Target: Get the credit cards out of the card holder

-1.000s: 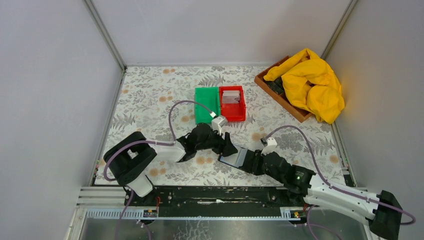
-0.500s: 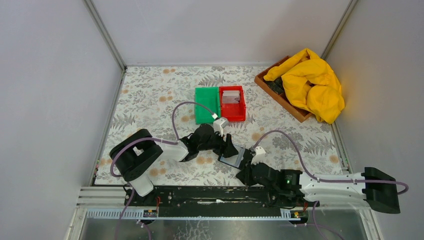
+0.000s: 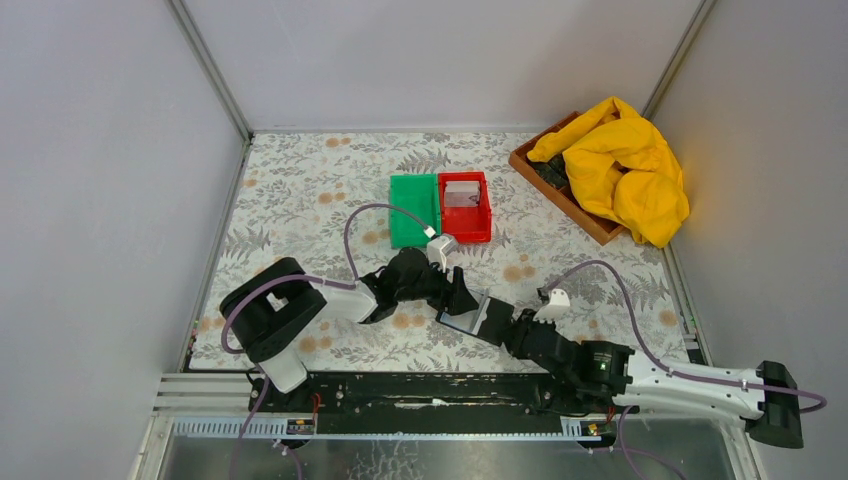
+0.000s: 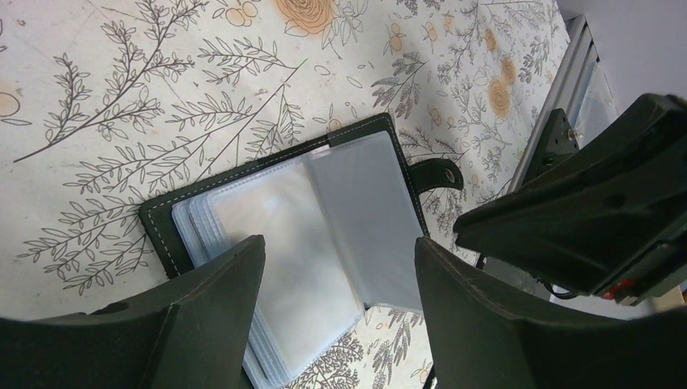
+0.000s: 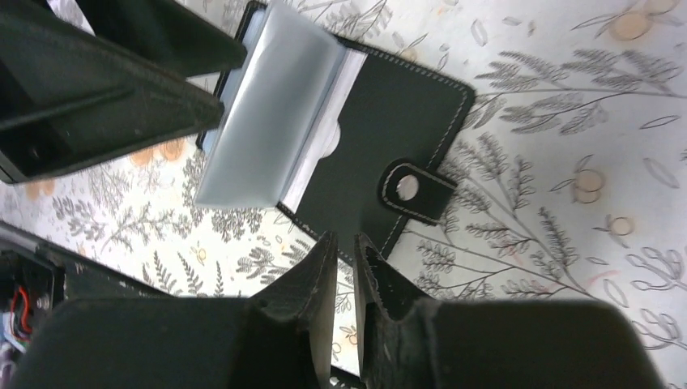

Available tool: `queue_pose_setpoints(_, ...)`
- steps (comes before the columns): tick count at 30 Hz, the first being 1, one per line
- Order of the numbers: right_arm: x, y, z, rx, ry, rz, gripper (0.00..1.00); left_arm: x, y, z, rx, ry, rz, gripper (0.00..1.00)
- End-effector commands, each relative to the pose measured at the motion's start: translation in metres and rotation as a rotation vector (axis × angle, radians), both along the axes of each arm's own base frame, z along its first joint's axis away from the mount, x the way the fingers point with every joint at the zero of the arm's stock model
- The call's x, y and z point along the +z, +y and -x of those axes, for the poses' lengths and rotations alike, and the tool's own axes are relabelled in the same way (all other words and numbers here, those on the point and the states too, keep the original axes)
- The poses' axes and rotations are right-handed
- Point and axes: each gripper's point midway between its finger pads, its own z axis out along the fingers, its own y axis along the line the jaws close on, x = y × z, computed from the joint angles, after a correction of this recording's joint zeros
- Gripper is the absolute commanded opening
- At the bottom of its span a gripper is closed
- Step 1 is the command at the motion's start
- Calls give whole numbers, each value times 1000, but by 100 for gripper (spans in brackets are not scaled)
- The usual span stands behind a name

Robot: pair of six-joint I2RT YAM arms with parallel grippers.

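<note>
Holder [image 3: 478, 317] lies open, flat on the counter [image 3: 300, 190], close to the near rail [image 3: 430, 385]. Right end effector [image 5: 344, 243]: fingers almost together, tips at the cover edge beside the snap tab [image 5: 417, 190]; gripping or not, cannot tell. Left end effector [image 4: 336, 259]: released, fingers spread wide either side of the clear sleeves [image 4: 283, 235], above them. Open counter left and beyond. Farther: green bin [image 3: 413, 210] and red bin [image 3: 466, 212], touching. Far right corner: tray [image 3: 560, 190] under yellow cloth [image 3: 625, 165].
</note>
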Motion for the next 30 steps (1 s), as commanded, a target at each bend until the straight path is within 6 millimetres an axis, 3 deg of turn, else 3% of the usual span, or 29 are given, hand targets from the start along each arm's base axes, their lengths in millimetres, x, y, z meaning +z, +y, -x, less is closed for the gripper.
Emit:
queue_pose_setpoints(1,12,-21,-13,-91,-42,27,21,15,-13,-3,-25,-22,75,76)
queue_pose_setpoints(7,8,-13,-5,-36,12,57,21,12,-14,-1,-28,-6,81,76)
queue_pose_setpoints(12,-27,10,16,68,124,0,23,13,-15,-2,-31,-6,84,76)
queue_pose_setpoints(15,-41,6,18,44,145,17,26,14,-14,-1,-30,-6,84,76)
queue_pose_setpoints(21,-35,-3,1,-35,84,49,19,17,-13,0,-33,-10,88,76)
queue_pose_setpoints(30,-18,-23,-40,-88,89,38,18,18,-14,2,-44,-5,93,76)
